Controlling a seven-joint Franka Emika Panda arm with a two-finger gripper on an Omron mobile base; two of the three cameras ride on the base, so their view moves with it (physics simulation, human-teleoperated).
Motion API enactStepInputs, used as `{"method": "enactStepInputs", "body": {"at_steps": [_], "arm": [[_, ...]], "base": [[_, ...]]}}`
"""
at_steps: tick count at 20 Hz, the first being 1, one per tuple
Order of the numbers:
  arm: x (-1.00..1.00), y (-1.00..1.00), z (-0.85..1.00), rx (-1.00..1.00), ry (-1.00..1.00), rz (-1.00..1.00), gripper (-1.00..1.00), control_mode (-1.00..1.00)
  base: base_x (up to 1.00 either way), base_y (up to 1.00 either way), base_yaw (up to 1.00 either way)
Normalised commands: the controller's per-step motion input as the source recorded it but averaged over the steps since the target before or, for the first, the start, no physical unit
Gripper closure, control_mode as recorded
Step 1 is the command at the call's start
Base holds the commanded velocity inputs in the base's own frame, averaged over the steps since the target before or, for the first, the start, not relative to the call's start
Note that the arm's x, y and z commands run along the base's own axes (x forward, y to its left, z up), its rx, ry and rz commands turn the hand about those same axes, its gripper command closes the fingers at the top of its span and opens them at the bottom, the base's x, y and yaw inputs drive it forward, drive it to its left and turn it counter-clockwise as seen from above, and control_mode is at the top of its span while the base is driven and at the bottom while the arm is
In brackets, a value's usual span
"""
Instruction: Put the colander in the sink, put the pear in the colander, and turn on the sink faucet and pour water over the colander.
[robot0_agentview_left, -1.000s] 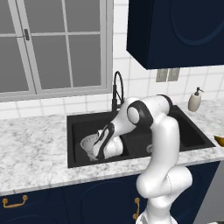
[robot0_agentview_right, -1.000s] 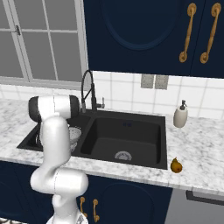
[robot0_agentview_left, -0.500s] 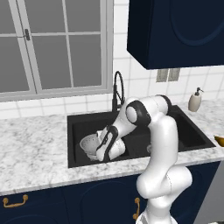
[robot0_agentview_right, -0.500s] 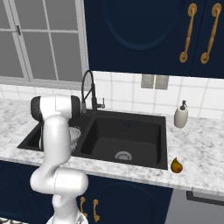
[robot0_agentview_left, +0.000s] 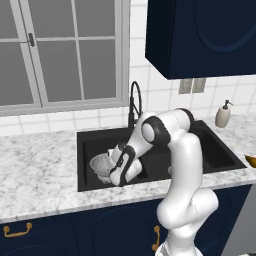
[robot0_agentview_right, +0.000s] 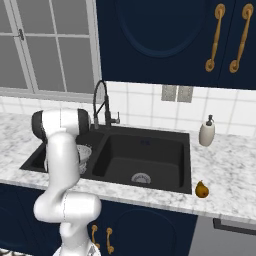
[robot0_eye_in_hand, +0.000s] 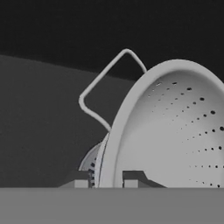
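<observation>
- Compared with one second ago, the colander (robot0_agentview_left: 102, 165) is sitting slightly higher and more tilted in the left basin, and the forearm is angled a little further toward the near wall; the counter, faucet and pear are remaining where they were.
- The counter (robot0_agentview_left: 35, 170), white and marbled, is running across the scene, with the sink (robot0_agentview_right: 145, 156) set into it as two black basins.
- The arm is reaching down and left into the left basin.
- The sink faucet (robot0_agentview_left: 134, 102) is standing at the far edge of the sink, behind the arm.
- The colander is tilting on its side in the left basin, close above a round drain in the hand view.
- The soap dispenser (robot0_agentview_right: 206, 133) is standing on the counter at the far right corner of the sink.
- The gripper (robot0_eye_in_hand: 107, 183) is clamping the colander's rim, one fingertip on each side of the wall.
- The pear (robot0_agentview_right: 201, 189) is resting upright on the counter, just beside the near right corner of the sink, well apart from the colander.
</observation>
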Motion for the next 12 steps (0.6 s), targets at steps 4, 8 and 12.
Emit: {"method": "enactStepInputs", "body": {"at_steps": [4,8,12], "arm": [[0.0,-0.04,0.0,0.0,0.0,0.0,-1.0,-1.0],[-0.07,-0.48,0.01,0.0,0.0,0.0,-1.0,-1.0],[-0.05,-0.44,0.24,0.0,0.0,-0.03,-1.0,-1.0]], "base": [[0.0,0.0,0.0],[0.0,0.0,0.0],[0.0,0.0,0.0]]}}
